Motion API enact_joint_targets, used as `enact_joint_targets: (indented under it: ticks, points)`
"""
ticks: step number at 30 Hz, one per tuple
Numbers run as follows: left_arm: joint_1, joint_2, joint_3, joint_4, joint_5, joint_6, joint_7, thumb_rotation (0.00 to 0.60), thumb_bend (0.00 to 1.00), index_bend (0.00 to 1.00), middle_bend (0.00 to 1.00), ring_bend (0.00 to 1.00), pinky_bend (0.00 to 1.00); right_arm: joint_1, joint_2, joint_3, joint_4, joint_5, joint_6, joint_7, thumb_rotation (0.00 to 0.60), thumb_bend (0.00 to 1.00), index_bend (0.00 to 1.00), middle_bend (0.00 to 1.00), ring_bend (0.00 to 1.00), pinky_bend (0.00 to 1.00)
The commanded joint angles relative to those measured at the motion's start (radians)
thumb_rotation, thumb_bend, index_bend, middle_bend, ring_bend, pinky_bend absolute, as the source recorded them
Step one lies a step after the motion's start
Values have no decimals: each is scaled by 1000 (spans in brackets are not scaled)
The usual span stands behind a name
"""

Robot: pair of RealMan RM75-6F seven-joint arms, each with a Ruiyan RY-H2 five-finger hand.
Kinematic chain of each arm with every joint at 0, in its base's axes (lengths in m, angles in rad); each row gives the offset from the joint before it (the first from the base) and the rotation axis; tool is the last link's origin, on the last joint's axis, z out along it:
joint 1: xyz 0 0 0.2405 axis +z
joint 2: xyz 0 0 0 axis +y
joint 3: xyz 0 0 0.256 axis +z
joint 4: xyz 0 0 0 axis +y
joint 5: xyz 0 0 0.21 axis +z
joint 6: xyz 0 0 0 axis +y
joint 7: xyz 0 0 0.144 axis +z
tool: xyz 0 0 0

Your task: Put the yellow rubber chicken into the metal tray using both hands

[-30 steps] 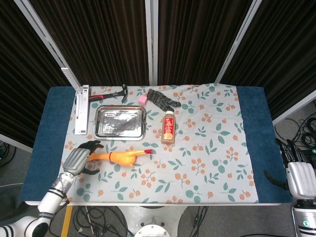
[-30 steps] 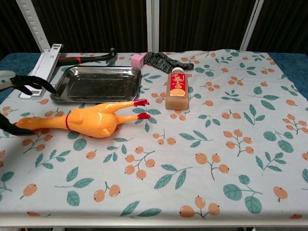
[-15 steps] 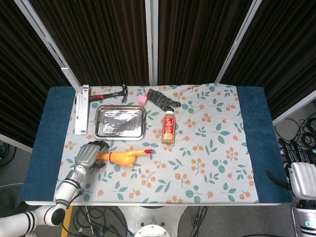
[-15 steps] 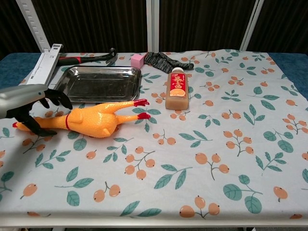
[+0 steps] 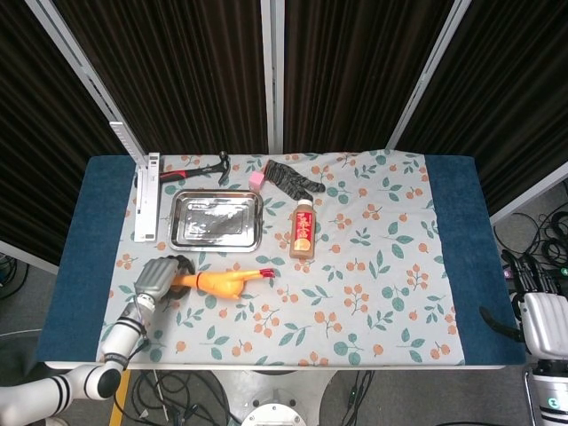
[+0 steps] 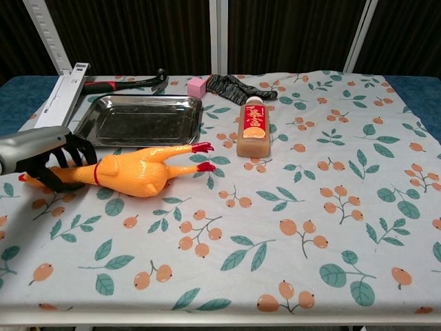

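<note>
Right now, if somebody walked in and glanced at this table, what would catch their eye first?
Probably the bright yellow rubber chicken lying on its side on the floral tablecloth, its red feet pointing toward the middle of the table. The grey and black left hand has its dark fingers curled around the chicken's neck end at the table's left edge. Just behind sits the shiny metal tray, with nothing in it.

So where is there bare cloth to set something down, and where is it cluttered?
Free: the whole stretch right of the bottle, and the near strip in front of the rubber chicken. The metal tray itself holds nothing. Crowded: the far-left corner, with hammer, pink block and glove, and around the left hand at the chicken's neck.
</note>
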Motion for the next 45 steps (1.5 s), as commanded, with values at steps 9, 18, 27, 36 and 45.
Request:
enact_joint_targets:
  ticks: [9,18,27,36,45]
  points:
    - [28,-14,36,95,182,66,-304,600,538,735,718,634,739,-2,-4,-4,-2,-5,-2,3,600,140,47,148,7,132]
    - [31,110,80,-13,370,151,-556,600,594,754,762,668,780,25,33,-10,-70,-80,-10,-33,600,139,47,150,7,132]
    - [-46,214,42,-213,401,106,-694,600,608,757,766,680,780,189,69,36,-249,-182,-176,-157,600,69,47,149,7,131]
    - [-135,253,-33,-360,294,14,-533,600,612,758,767,684,750,470,-47,172,-343,-1,-495,-449,600,0,47,124,8,132]
    - [-175,284,-69,-426,201,-26,-470,600,615,760,769,689,749,657,-206,219,-325,299,-587,-753,600,0,48,124,7,132]
